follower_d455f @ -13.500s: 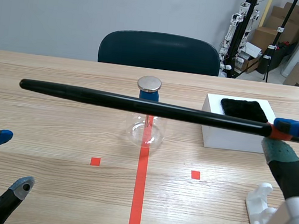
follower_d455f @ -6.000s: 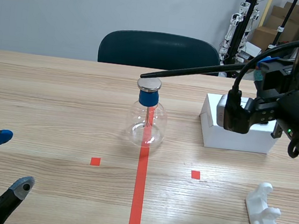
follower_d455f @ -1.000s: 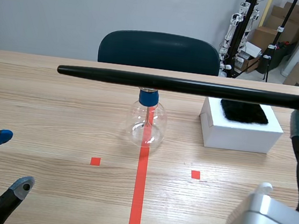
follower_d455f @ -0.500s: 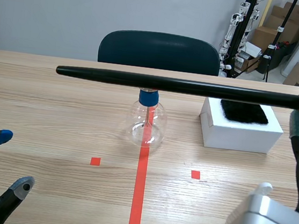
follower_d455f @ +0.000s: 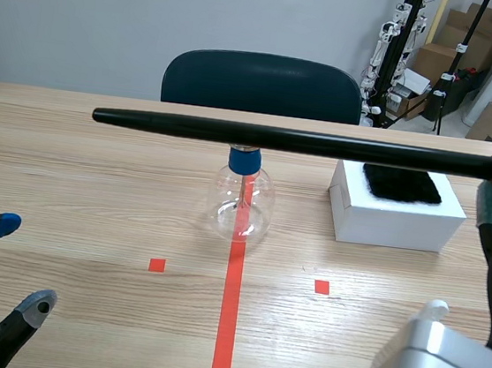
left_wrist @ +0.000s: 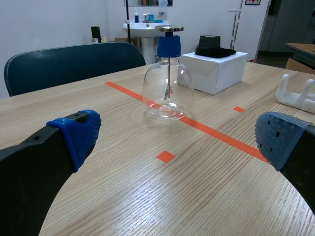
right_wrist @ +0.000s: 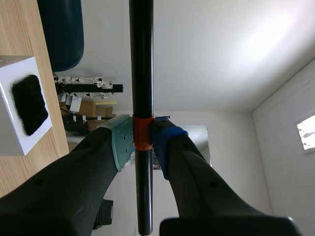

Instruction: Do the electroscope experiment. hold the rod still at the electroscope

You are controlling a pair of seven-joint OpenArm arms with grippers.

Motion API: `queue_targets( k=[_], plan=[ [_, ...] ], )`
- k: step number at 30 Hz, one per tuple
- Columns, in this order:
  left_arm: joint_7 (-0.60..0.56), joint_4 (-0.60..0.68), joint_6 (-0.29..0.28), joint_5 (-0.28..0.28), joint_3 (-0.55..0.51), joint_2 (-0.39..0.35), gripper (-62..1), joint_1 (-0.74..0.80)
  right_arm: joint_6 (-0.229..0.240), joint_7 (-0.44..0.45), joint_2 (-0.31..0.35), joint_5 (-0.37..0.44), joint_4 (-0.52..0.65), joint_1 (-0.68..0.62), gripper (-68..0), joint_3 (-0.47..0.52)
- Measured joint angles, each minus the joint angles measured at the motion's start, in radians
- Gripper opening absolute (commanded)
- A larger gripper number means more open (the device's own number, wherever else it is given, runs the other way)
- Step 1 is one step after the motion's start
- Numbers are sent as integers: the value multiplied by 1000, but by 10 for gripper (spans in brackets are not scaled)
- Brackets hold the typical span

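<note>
Keeps the long black rod (follower_d455f: 295, 140) pinched in the right tool (right_wrist: 141, 142), level across the top of the clear glass electroscope flask (follower_d455f: 243, 197), unmoved since a moment ago: seemingly holding steady. Leaves left tool (left_wrist: 179, 136) spread.

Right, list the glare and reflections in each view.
Scene view: a pale sheen along the black rod; the red tape shows through the flask. Left wrist view: bright highlights on the flask. Right wrist view: a bright wash on the wall beyond the rod held in the right claw.
</note>
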Motion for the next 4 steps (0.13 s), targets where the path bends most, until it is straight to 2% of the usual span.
queue_targets(
  k=[4],
  plan=[
    [0,0,0,0,0,0,14,0,0,0,0,0,0,0,-607,0]
  ],
)
